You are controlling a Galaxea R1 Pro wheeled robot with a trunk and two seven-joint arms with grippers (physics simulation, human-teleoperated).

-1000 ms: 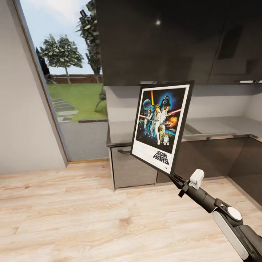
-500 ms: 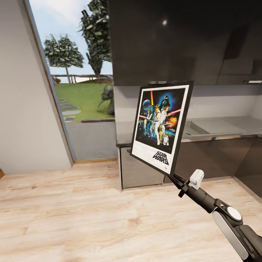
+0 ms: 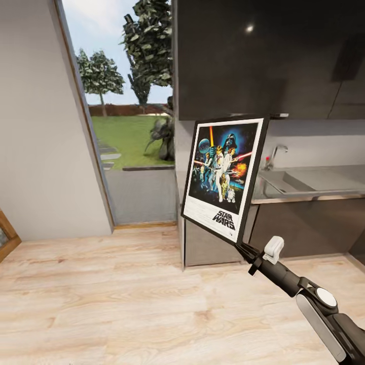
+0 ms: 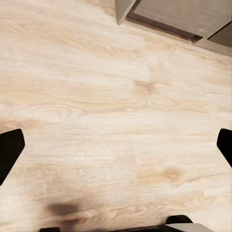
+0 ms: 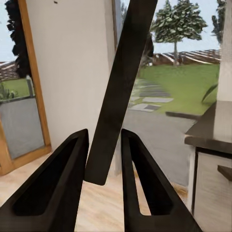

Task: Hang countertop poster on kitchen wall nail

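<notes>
Although the poster [image 3: 223, 175] is already off the kitchen countertop [image 3: 324, 192] and up in the air, the hanging half of the task looks undone, since what looks like the wall nail, a small dark speck high on the plain wall in the right wrist view, is still bare. From left to right, the head view takes in one corner of a wooden frame [image 3: 6, 234] low at the edge, one plain grey-white wall [image 3: 35, 126], one tall glass opening [image 3: 132, 126] giving onto a lawn with two trees, then the single poster held upright and slightly tilted in front of the counter's end, its picture side facing the camera. Behind and right of it sit one sink basin [image 3: 286, 182] with one tap [image 3: 276, 152], under a run of dark upper cabinets [image 3: 263, 56]. The right gripper [image 3: 247, 249] reaches up from the lower right and is clamped on the poster's bottom right corner; in the right wrist view its two dark fingers [image 5: 53, 193] press either side of the thin black frame edge [image 5: 121, 87], seen edge-on. In the left wrist view the left gripper [image 4: 116, 154] hangs over bare light wood floor [image 4: 96, 96] with its two fingertips spread wide and nothing between them. By this reading, roughly the first half is finished: what remains is carrying the poster to the nail and hooking it on.
</notes>
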